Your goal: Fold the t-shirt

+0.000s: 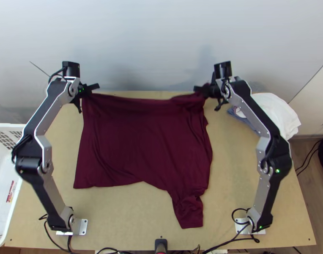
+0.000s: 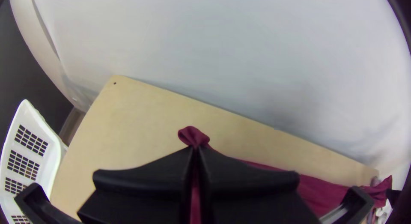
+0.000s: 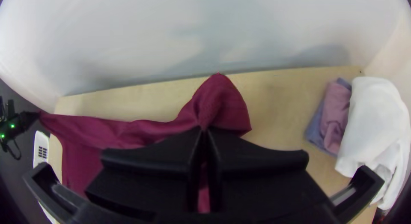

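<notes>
Lying largely spread on the wooden surface (image 1: 127, 216), the maroon t-shirt (image 1: 140, 139) is stretched along its far side between two grips, with its near right part bunched. Its far left end is clenched in the fingers of the left gripper (image 1: 89, 89), its far right end in those of the right gripper (image 1: 201, 89). White cloth (image 1: 282, 114) is noted at the right, a white basket (image 1: 3, 169) at the left.

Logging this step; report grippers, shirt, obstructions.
Left gripper, right gripper shut on t-shirt; far edge stretched between them. White cloth off right, not touching shirt.
</notes>
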Robot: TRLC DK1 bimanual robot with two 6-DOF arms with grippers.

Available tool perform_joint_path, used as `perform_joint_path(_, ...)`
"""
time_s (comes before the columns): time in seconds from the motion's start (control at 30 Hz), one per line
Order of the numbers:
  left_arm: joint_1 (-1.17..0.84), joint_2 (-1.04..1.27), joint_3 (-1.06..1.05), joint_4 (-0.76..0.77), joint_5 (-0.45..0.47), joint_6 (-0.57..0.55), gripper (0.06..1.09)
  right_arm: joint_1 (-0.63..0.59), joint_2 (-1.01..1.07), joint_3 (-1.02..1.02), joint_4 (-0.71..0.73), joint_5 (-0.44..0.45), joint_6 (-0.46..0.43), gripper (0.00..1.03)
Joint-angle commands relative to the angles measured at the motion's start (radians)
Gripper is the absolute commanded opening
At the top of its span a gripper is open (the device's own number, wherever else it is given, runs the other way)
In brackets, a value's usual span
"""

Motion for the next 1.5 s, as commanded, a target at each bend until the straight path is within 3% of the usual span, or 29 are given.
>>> perform_joint_path(0.0, -0.034, -0.218, -0.283, 0.046, 0.039, -0.016, 0.10, 0.029, -0.183, -0.245, -0.009, -0.055, 0.038, 0.03)
perform_joint_path(0.37, 0.027, -0.561, -0.753, 0.131, 0.093, 0.007, 0.10, 0.016, -0.453, -0.604, -0.007, -0.120, 0.044, 0.03)
perform_joint_path(0.87, 0.073, -0.673, -0.989, 0.206, 0.114, -0.006, 0.10, 0.041, -0.611, -0.873, 0.020, -0.155, 0.040, 0.03)
perform_joint_path(0.9, 0.073, -0.672, -0.989, 0.206, 0.114, -0.012, 0.10, 0.044, -0.625, -0.882, 0.027, -0.155, 0.040, 0.10)
perform_joint_path(0.97, 0.073, -0.673, -0.991, 0.206, 0.119, -0.025, 0.10, 0.050, -0.643, -0.894, 0.030, -0.155, 0.049, 0.51)
perform_joint_path(1.0, 0.073, -0.673, -0.988, 0.204, 0.125, -0.035, 0.15, 0.050, -0.648, -0.899, 0.030, -0.155, 0.063, 0.74)
perform_joint_path(1.03, 0.073, -0.675, -0.986, 0.200, 0.142, -0.041, 0.26, 0.050, -0.648, -0.899, 0.030, -0.155, 0.063, 0.94)
perform_joint_path(1.07, 0.073, -0.675, -0.981, 0.192, 0.154, -0.050, 0.40, 0.050, -0.648, -0.896, 0.030, -0.155, 0.063, 0.99)
perform_joint_path(1.2, 0.073, -0.654, -0.946, 0.085, 0.239, -0.090, 0.98, 0.033, -0.659, -0.891, 0.031, -0.155, 0.063, 0.99)
perform_joint_path(1.23, 0.073, -0.638, -0.932, 0.039, 0.254, -0.093, 1.04, 0.026, -0.662, -0.888, 0.030, -0.155, 0.063, 0.99)
perform_joint_path(1.37, 0.071, -0.664, -0.900, -0.072, 0.256, -0.076, 1.04, 0.012, -0.691, -0.885, 0.030, -0.157, 0.061, 0.99)
perform_joint_path(1.47, 0.074, -0.733, -0.903, -0.129, 0.315, -0.056, 1.04, 0.012, -0.731, -0.876, 0.019, -0.173, 0.064, 0.99)
